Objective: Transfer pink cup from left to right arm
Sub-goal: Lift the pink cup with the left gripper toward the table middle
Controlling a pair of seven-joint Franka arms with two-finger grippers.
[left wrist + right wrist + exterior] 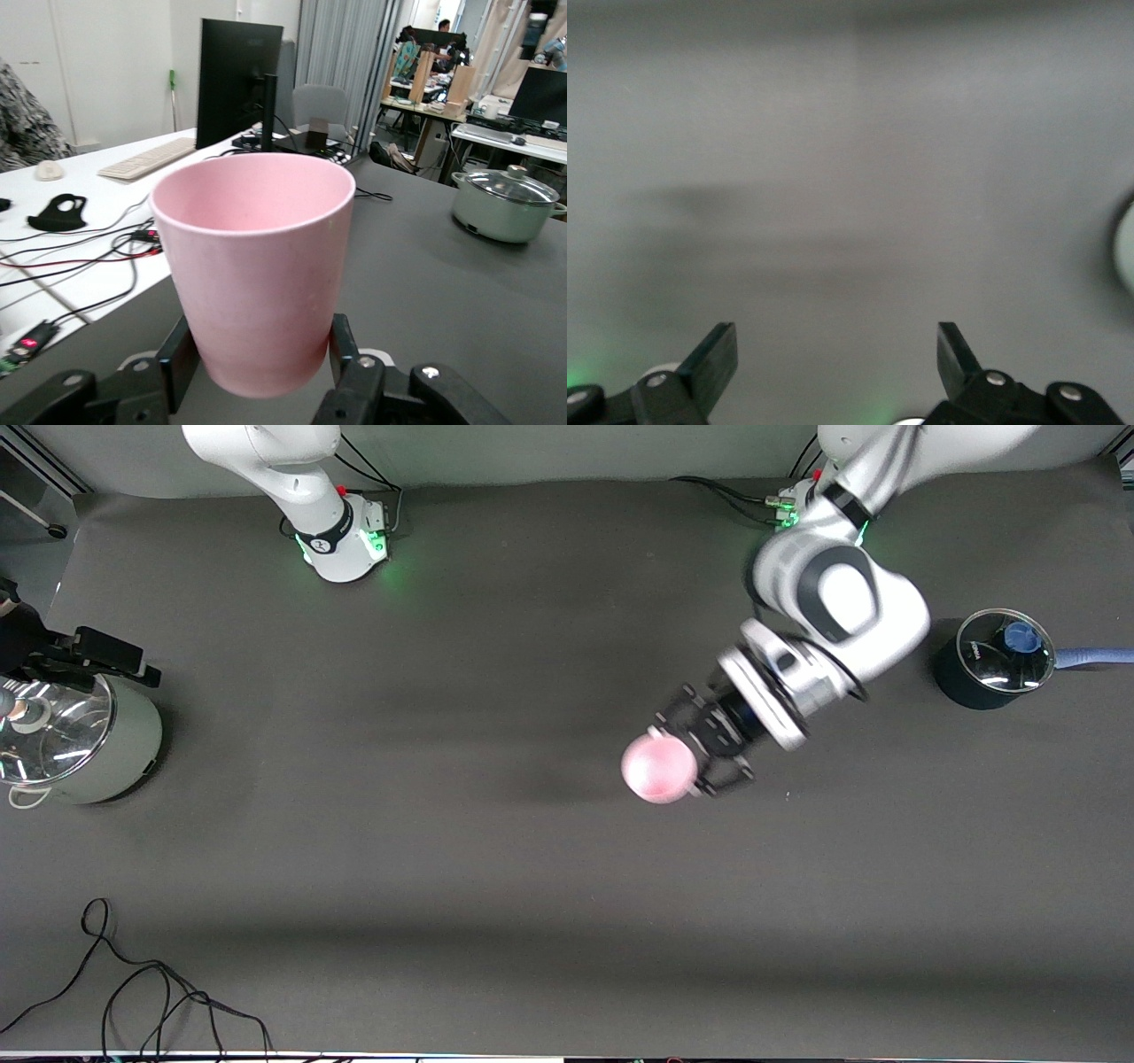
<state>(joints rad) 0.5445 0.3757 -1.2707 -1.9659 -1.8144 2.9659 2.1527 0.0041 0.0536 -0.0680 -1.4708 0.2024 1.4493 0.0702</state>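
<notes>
Gripping the smooth, tapered pink cup (pixel 657 769) over the table's middle, the left gripper (pixel 700 757) points toward eight o'clock; right gripper (pixel 837 359) gapes wide.

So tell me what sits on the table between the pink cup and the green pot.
Nothing: in the front view, bare dark table runs from the pink cup to the green pot.

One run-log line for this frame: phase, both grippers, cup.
phase: pre-handover | left gripper: shut on pink cup, held over mid-table | right gripper: open, empty, waiting | cup: off table, not yet passed
</notes>
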